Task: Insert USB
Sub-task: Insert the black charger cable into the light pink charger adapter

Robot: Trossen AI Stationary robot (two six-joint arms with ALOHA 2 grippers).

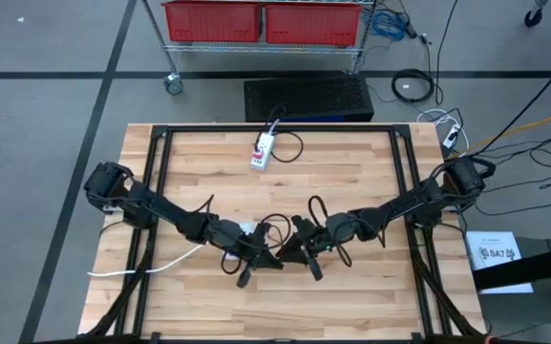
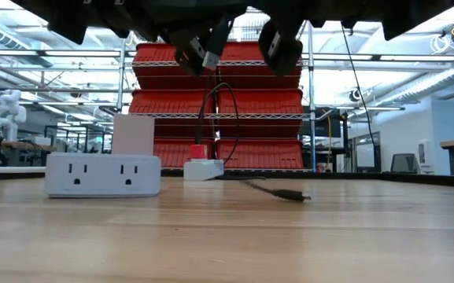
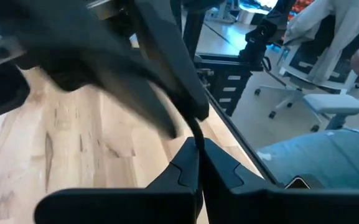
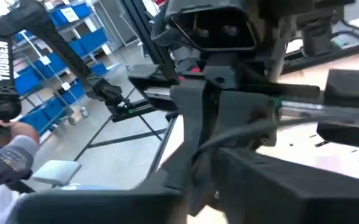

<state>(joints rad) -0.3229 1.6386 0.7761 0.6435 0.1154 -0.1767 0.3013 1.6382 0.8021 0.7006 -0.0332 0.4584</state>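
Wooden desk (image 1: 351, 182) planks are being spanned in the high view by both arms, the left end effector (image 1: 261, 256) and right end effector (image 1: 299, 250) meeting mid-desk. In the low view, a USB plug (image 2: 209, 60) is lying on the desk. In the left wrist view, a black cable (image 3: 197, 134) is being pinched by closed fingers. The right end effector is nearly closed.

Red bins (image 1: 265, 21) on wire shelving (image 2: 309, 118)
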